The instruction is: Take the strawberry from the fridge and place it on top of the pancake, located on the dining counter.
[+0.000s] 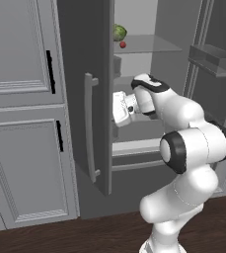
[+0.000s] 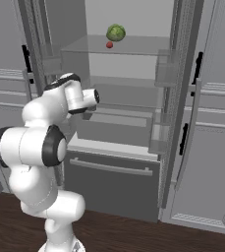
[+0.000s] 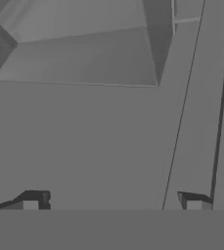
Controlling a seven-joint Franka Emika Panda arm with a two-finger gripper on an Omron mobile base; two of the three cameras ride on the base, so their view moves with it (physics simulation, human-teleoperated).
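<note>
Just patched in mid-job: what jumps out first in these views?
The fridge stands open, and on its upper glass shelf a tiny red strawberry sits just in front of a larger green leafy ball. The white arm reaches into the fridge well below that shelf, its tool open and empty, facing bare grey interior.

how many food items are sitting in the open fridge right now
2. The strawberry lies on the upper glass shelf, and the green leafy ball sits just behind and above it on the same shelf. The arm blocks part of the lower shelves, so more may be hidden.
</note>
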